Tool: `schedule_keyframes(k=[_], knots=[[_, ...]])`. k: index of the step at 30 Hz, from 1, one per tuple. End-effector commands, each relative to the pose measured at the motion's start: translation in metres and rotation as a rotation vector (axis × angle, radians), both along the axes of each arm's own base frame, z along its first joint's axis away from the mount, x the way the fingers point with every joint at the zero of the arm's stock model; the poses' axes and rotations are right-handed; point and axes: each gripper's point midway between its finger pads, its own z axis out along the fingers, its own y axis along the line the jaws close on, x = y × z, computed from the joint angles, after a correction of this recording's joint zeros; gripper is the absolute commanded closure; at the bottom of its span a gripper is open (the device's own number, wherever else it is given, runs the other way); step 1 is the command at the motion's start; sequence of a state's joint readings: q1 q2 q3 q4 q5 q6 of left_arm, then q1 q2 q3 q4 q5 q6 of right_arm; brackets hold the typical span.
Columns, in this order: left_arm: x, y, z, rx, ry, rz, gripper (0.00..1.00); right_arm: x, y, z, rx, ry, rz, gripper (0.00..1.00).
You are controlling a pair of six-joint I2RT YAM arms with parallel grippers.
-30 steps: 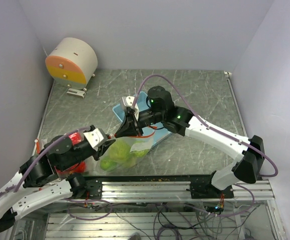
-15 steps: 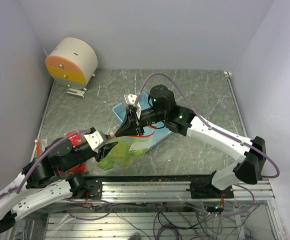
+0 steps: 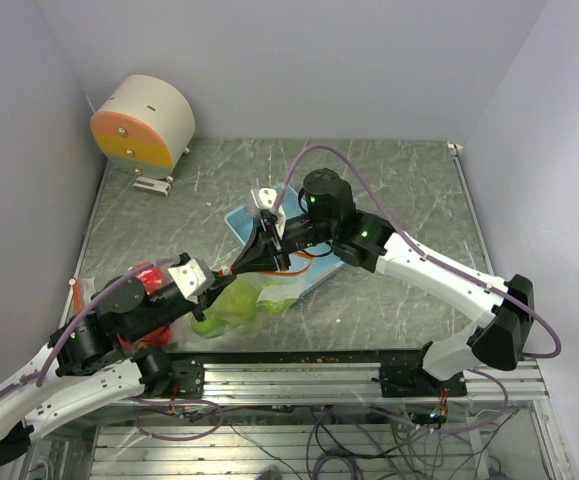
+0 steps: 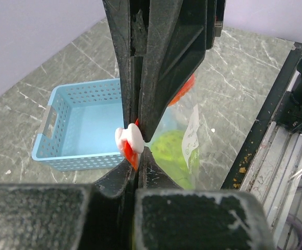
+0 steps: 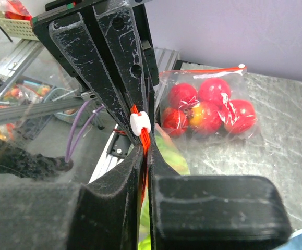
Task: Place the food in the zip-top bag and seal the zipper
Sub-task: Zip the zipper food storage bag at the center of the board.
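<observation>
The clear zip-top bag (image 3: 241,303) lies near the table's front edge with green striped fruits (image 4: 172,155) inside. Its red-orange zipper strip (image 5: 147,141) carries a white slider (image 5: 139,123). My left gripper (image 4: 136,159) is shut on the strip just below the slider (image 4: 128,138). My right gripper (image 5: 145,148) is shut on the same strip from the opposite side, and the two sets of fingertips almost meet (image 3: 231,272). A second clear bag of red fruits and one yellow-red fruit (image 5: 209,108) lies beyond, partly under my left arm (image 3: 149,281).
The light blue basket (image 4: 83,130) stands empty just behind the bag, partly under my right arm (image 3: 299,262). A round white and orange device (image 3: 141,122) sits at the back left. The metal rail (image 3: 319,365) runs along the near edge.
My left gripper has just closed on the zipper strip. Both grippers have stayed almost still, and the bag has stayed in the same place.
</observation>
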State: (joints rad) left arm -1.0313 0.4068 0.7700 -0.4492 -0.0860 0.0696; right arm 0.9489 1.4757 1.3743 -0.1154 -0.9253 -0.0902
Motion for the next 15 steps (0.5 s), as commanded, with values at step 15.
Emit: schedule_keyframes(k=[15], knots=[[-0.0002, -0.0035, 0.0059, -0.025, 0.005, -0.005, 0.93, 0.0001, -0.0028, 0.0307, 0.123, -0.131, 0.012, 0.5]])
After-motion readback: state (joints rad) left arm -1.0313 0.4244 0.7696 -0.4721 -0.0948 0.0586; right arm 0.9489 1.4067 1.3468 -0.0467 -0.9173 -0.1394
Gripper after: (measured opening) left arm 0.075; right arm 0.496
